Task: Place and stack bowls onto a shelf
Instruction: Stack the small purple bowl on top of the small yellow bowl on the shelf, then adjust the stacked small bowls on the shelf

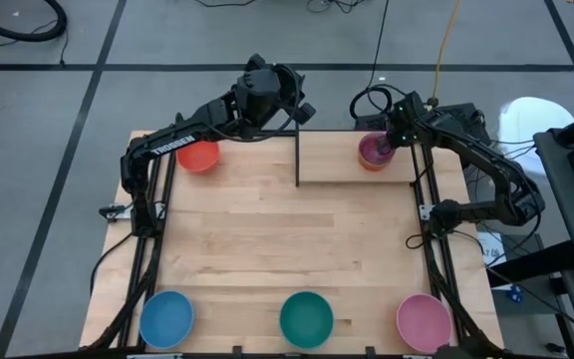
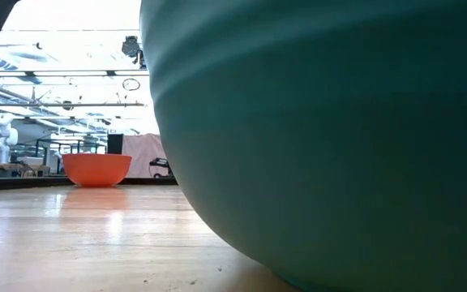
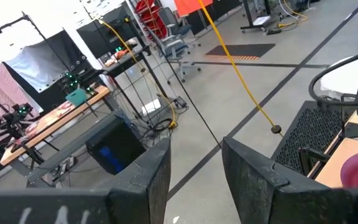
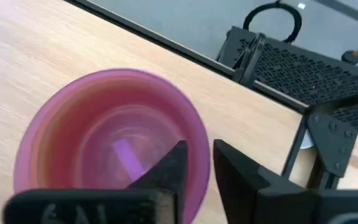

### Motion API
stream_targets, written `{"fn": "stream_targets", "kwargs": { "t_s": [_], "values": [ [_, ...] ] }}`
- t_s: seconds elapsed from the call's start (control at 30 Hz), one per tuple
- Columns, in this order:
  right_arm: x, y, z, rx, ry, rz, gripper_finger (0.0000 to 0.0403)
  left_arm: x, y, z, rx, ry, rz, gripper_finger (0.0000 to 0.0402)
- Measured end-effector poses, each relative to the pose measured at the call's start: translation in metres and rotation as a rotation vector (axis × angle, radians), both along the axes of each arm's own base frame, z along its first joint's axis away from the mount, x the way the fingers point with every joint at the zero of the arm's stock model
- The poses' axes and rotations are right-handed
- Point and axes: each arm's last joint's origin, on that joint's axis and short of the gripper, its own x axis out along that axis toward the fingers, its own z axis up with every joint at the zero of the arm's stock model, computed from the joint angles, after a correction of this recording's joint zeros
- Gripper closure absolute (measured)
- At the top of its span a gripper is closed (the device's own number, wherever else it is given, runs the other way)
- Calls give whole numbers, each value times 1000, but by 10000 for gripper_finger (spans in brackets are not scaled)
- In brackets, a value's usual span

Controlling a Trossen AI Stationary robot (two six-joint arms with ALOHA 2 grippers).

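Directly under the right gripper (image 4: 194,165) sat the small round purple plastic bowl (image 4: 107,134), nested in an orange bowl (image 1: 372,164) on the light-wood shelf (image 1: 332,160). Fingers straddled its near rim, one inside, one outside, with a visible gap, so apart, grip looked released. Bowl upright, translucent, glossy. Left gripper (image 3: 194,168) waited spread open, raised near the shelf's black post (image 1: 298,155). Red-orange bowl (image 1: 198,155) lay nearest the left arm, likely next pick.
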Motion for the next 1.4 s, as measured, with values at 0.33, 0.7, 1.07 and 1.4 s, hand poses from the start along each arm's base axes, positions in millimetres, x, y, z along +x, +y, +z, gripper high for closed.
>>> {"fn": "stream_targets", "kwargs": {
  "t_s": [0.33,0.7,1.07,1.4],
  "values": [
    [11,13,29,-51,-369,222,274,-2,6,0,1,2,14,252],
    [46,11,14,-66,-336,476,280,-4,11,0,-3,-4,29,252],
    [64,3,-17,19,-218,585,288,-4,11,0,-4,-6,30,252],
    [58,2,-40,114,15,513,289,-4,11,0,-4,-6,30,252]
  ]
}}
